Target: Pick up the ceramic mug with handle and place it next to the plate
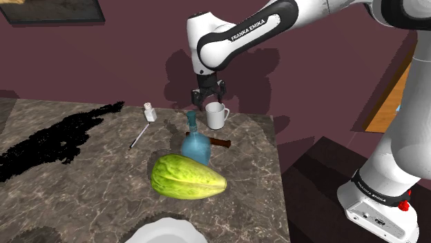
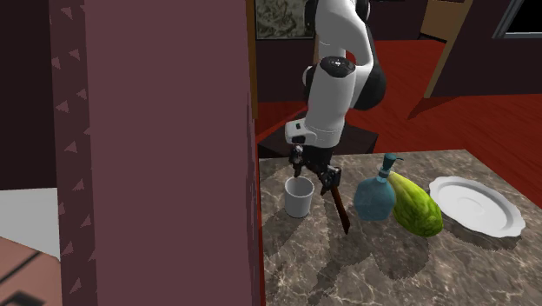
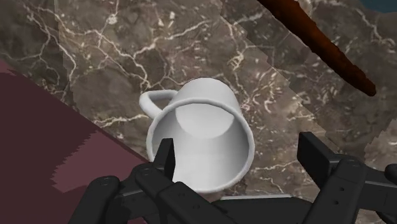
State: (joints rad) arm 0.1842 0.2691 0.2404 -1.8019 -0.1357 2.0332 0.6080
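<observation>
Shoulder view, biggest thing first: one white Franka arm (image 1: 242, 34) bends in from the upper right and hangs its gripper (image 1: 208, 102) just above the mug, fingers spread apart and clasping nothing. I judge the spread is there to take the mug's wall on the way down.

One marble counter (image 1: 83, 186) carries everything. One green-yellow gourd (image 1: 188, 177) lies on its side at lower centre, and one white plate (image 1: 166, 232) peeks in at the bottom edge just below it. One blue pump bottle (image 1: 195, 146) stands upright between gourd and mug.

The one white mug (image 1: 217, 117) stands upright right of centre, near the counter's far edge and well apart from the plate. In the wrist view its mouth faces the camera and its handle (image 3: 156, 102) juts out clear of both fingers, which I'd say suits a rim grip.

One dark brown stick (image 1: 221, 143) lies just beside the bottle. One small white shaker (image 1: 149, 111) and one thin utensil (image 1: 139, 135) sit left of centre.
</observation>
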